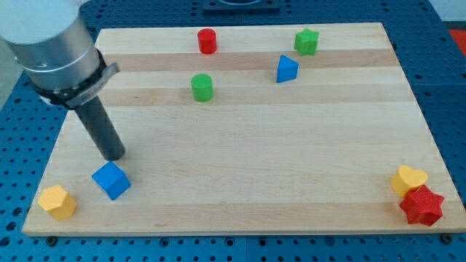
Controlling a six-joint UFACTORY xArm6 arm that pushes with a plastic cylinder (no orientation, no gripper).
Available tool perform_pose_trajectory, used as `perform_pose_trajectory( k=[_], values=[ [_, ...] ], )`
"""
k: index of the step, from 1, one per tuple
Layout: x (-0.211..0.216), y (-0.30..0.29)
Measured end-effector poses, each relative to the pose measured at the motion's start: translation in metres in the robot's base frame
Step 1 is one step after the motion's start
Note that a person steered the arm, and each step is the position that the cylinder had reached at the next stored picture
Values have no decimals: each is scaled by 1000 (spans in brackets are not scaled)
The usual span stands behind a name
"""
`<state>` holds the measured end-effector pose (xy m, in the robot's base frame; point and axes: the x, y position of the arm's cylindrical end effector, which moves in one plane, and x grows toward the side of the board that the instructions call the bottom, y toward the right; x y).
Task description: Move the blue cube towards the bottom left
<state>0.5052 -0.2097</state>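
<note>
The blue cube (111, 180) lies near the board's bottom left corner. My tip (114, 156) stands on the board just above the cube, at its upper edge, close to it or touching it. The dark rod rises up and to the left to the grey arm body at the view's top left.
A yellow block (57, 201) lies left of the blue cube at the bottom left corner. A red cylinder (207, 41), a green cylinder (202, 86), a blue triangular block (287, 69) and a green block (306, 41) lie near the top. A yellow heart (408, 179) and a red star (422, 205) lie at the bottom right.
</note>
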Motion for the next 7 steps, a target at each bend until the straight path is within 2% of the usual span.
perform_pose_trajectory(
  k=[1,7],
  values=[
    [5,-29],
    [26,10]
  ],
)
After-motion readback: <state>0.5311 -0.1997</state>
